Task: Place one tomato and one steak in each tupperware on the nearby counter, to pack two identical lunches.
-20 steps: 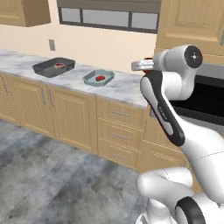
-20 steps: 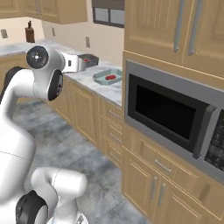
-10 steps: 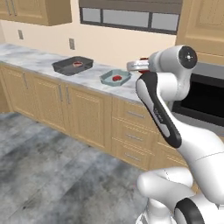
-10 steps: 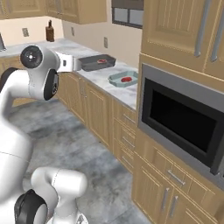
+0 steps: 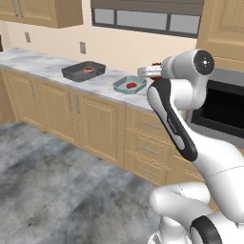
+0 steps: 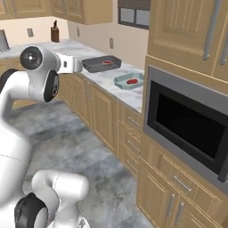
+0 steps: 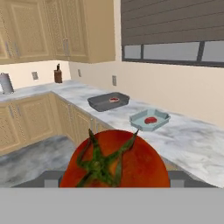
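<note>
Tomato [image 7: 114, 159] sits right at the pincer [image 5: 155, 66], filling the near part of the hand view, green stem facing us; we read the pincer as clamped on it, held high over the floor in front of the tabletop [image 5: 102, 86]. Teal tupperware [image 5: 129, 85] is on the tabletop with one steak [image 5: 131, 85] inside. Grey tupperware [image 5: 83, 71] is further left along it, also with one steak [image 5: 88, 70]. Microwave [image 6: 187, 122] is at right.
</note>
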Motion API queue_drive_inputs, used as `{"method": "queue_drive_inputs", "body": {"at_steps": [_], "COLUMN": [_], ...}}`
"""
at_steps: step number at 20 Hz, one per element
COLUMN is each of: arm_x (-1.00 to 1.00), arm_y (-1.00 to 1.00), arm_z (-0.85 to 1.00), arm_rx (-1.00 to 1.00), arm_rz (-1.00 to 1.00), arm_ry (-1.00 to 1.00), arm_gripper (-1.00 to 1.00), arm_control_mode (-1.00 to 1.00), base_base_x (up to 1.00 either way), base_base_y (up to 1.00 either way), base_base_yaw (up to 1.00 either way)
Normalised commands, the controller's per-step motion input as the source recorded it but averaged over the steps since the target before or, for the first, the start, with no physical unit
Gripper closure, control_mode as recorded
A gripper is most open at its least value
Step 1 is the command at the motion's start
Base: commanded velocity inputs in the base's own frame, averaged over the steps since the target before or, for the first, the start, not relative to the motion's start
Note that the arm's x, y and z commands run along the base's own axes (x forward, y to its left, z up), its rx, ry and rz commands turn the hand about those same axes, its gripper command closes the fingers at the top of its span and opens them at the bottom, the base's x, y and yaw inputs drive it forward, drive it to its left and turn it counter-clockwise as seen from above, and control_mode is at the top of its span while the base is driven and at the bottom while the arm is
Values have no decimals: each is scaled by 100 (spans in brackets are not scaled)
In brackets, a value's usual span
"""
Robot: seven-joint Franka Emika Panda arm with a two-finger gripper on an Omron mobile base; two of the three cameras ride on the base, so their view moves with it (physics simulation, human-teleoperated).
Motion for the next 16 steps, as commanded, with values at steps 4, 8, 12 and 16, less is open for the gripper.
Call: {"method": "queue_drive_inputs", "body": {"at_steps": [4,8,12,16], "arm_x": [0,0,0,0], "arm_y": [0,0,0,0], "arm_z": [0,0,0,0], "arm_rx": [0,0,0,0], "arm_rz": [0,0,0,0], "arm_ry": [0,0,0,0], "arm_gripper": [100,100,100,100], "arm_control_mode": [100,100,100,100], "base_base_x": [100,100,100,100], "base_base_y": [52,35,15,0], "base_base_yaw": [33,42,37,17]}}
